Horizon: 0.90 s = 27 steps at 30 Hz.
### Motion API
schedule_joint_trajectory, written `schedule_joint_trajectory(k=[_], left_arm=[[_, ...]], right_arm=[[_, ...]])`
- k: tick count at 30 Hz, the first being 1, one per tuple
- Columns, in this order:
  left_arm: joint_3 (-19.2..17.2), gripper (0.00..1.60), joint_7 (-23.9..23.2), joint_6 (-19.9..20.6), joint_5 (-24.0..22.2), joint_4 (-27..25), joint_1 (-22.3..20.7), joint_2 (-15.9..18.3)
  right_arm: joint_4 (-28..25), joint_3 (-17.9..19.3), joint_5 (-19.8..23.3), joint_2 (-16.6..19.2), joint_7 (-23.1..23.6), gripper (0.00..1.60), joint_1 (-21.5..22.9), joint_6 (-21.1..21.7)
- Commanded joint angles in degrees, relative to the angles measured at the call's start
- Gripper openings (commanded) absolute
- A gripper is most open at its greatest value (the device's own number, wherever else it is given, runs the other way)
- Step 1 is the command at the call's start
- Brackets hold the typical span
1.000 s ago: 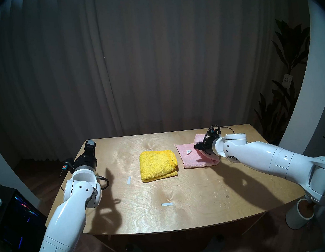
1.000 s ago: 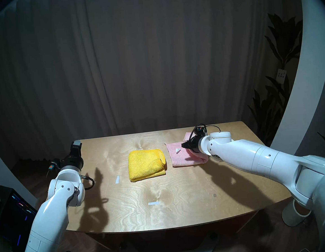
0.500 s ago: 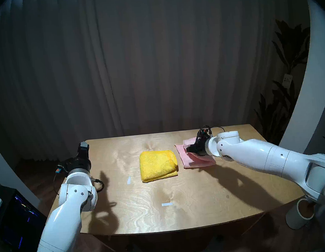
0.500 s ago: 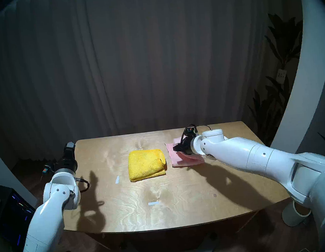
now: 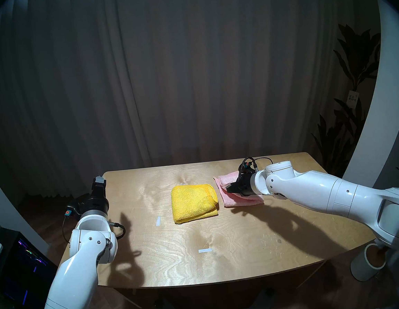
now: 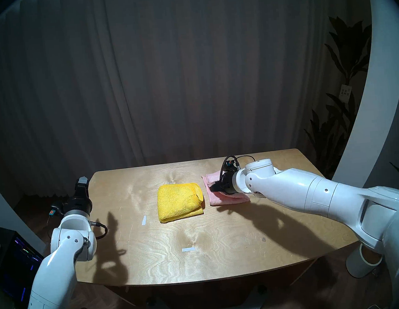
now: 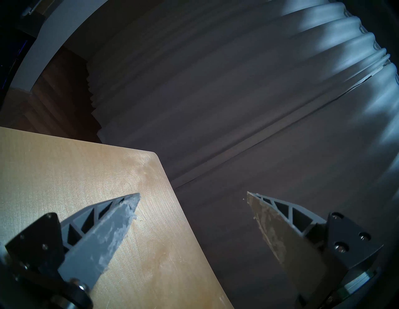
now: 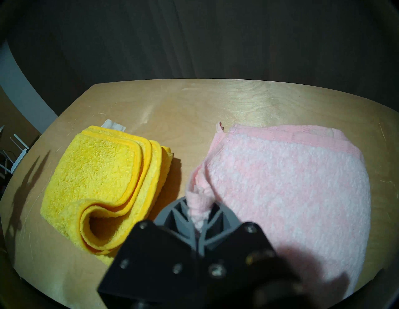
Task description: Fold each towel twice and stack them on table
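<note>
Pinching a bunched corner of the pink towel (image 8: 291,189) between fully closed jaws: right gripper (image 8: 199,215), low over that towel's near left edge, cloth crumpled into a thin twist between the grey ribbed fingers (image 8: 172,218). Lying on the right half of the table (image 5: 237,243), pink towel doubled over, just beside the yellow towel (image 5: 193,203) but apart from it, not stacked.

Likely risks, judged from this: grip on only the top layers, so a lift could peel the fold open and leave the bottom layer behind; twisted corner slipping out under the towel's own weight; a low drag toward the yellow one catching its loose right-hand edges and pushing that bundle askew or unrolling it; uneven landing, since the yellow stack bulges at its rolled near fold and would tilt anything laid across it.

Pink: pale, nubbly terry, a flat woven band along the far edge, a small loop at the far left corner, soft and limp. Yellow: bright, plush, thick, stitched rims showing several layers fanned on one side, a white tag peeking out behind. Tabletop: light plywood, wavy grain, rounded corners, fine scratches, white tape strips (image 5: 205,250).

Hanging by the far left corner of the table, clear of both towels: left gripper (image 7: 193,195), jaws wide, empty.
</note>
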Motion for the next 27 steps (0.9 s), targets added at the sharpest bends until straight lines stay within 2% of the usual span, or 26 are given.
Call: schedule_joint_trajectory(k=[1, 4, 5, 6, 7, 8, 10, 11, 12, 13, 20, 24, 27], left_arm=[[-0.89, 1.60, 0.05, -0.56, 0.44, -1.88, 0.40, 0.35], [-0.93, 1.60, -0.11, -0.62, 0.35, -1.95, 0.58, 0.33], [-0.92, 1.60, -0.15, -0.63, 0.34, -1.97, 0.63, 0.33], [-0.90, 1.60, -0.23, -0.61, 0.36, -1.96, 0.69, 0.37], [-0.89, 1.60, -0.24, -0.60, 0.34, -1.97, 0.72, 0.38], [-0.88, 1.60, -0.27, -0.57, 0.34, -1.99, 0.75, 0.42], [-0.87, 1.60, -0.27, -0.53, 0.31, -2.07, 0.75, 0.47], [-0.82, 1.60, -0.21, -0.47, 0.41, -2.12, 0.73, 0.57], [-0.78, 1.60, -0.10, -0.36, 0.42, -2.16, 0.68, 0.66], [-0.76, 1.60, -0.12, -0.31, 0.40, -2.15, 0.66, 0.71], [-0.10, 1.60, -0.42, 0.34, 0.23, -1.67, -0.40, 1.01], [0.80, 1.60, -0.72, 1.16, 0.10, -1.27, -1.15, 1.21], [2.08, 1.60, -1.19, 2.34, 1.27, -0.98, -1.76, 2.21]], right_arm=[[-1.33, 0.12, -0.27, -0.01, 0.40, 0.00, 0.33, -0.14], [-1.69, -0.28, -0.63, 0.18, 0.13, 0.00, 0.00, 0.18], [-1.83, -0.30, -0.70, 0.28, 0.12, 0.53, -0.16, 0.03], [-1.85, -0.27, -0.26, 0.31, 0.20, 0.53, -0.22, 0.50], [-1.99, -0.31, -0.29, 0.38, 0.11, 1.15, -0.27, 0.52], [-2.17, -0.31, -0.32, 0.51, 0.15, 1.12, -0.36, 0.42], [-2.59, -0.25, -0.04, 0.80, 0.33, 1.60, -0.48, 0.72], [-2.88, -0.16, 0.20, 1.05, 0.96, 1.60, -0.55, 0.79], [-3.91, -0.26, 0.49, 1.59, 0.70, 1.60, 0.00, 2.59], [-4.77, 0.04, 0.58, 2.11, 0.98, 1.60, -0.13, 2.06], [-11.14, 2.18, 6.11, 5.61, 1.04, 1.60, -0.06, 5.51], [-14.90, 2.73, 9.92, 8.25, 0.26, 1.60, -1.01, 8.28], [-17.69, 3.47, 13.07, 10.59, -0.61, 1.60, -2.23, 8.79]])
